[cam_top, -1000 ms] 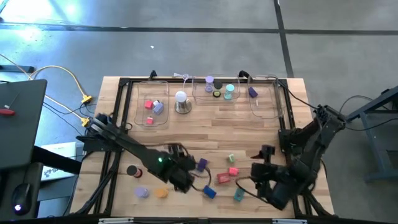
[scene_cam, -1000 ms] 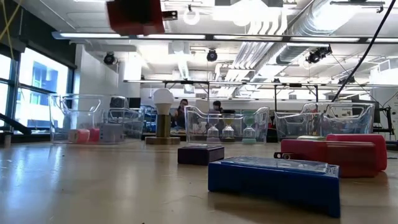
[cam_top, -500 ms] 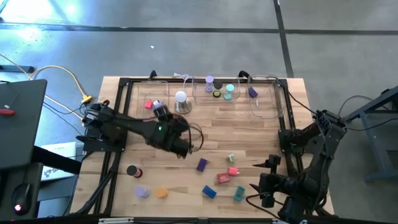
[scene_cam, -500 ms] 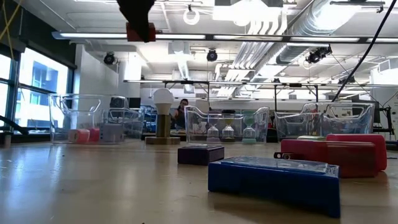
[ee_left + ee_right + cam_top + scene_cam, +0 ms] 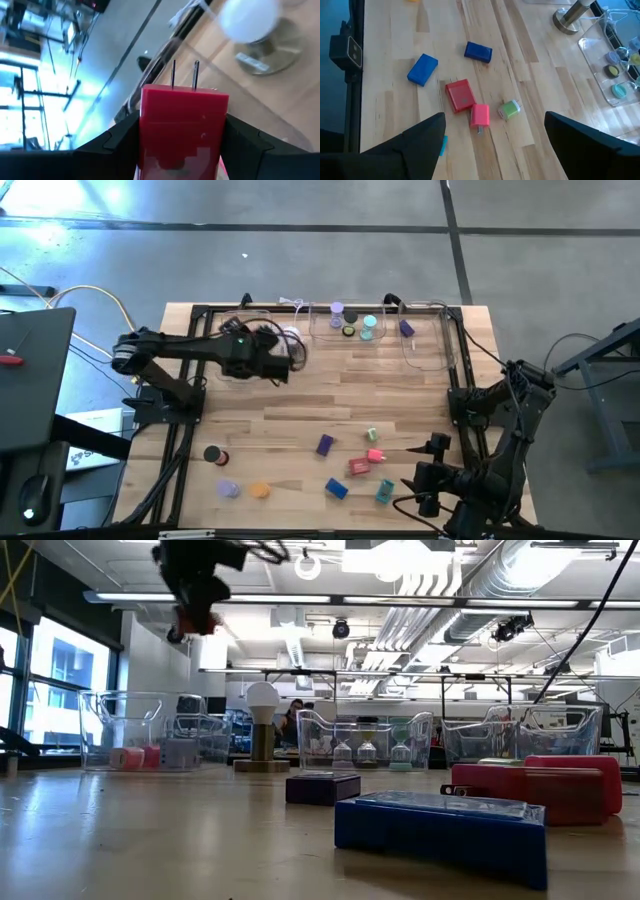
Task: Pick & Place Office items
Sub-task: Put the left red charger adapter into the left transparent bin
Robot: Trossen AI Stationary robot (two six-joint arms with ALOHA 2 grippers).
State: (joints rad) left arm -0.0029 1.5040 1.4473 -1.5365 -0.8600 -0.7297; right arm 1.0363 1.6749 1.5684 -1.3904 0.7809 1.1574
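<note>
Gripping a red plug-type block between its two dark fingers, the left pincer is hanging high above the surface at the far left, right over the left clear tray. In the left wrist view the block's two metal prongs are pointing forward, away from the pincer, so its long axis is running along the fingers and out toward the tray's far rim; the white dome lamp is sitting just beside the pincer, on its inner side. The tray beneath is already holding a pink block and a pale purple one, seen through its wall in the low view. The coming move is likely turning on this one relation: the tray is lying directly below the pincer, so a straight release looks enough, with the lamp close enough to clip if the arm is drifting sideways. The right pincer is waiting with its fingers spread wide and holding nothing, high above the near right of the surface, and the loose pieces are lying just ahead of it: a red block, a pink one, a green roll and two blue blocks, all much nearer that arm than the left.
</note>
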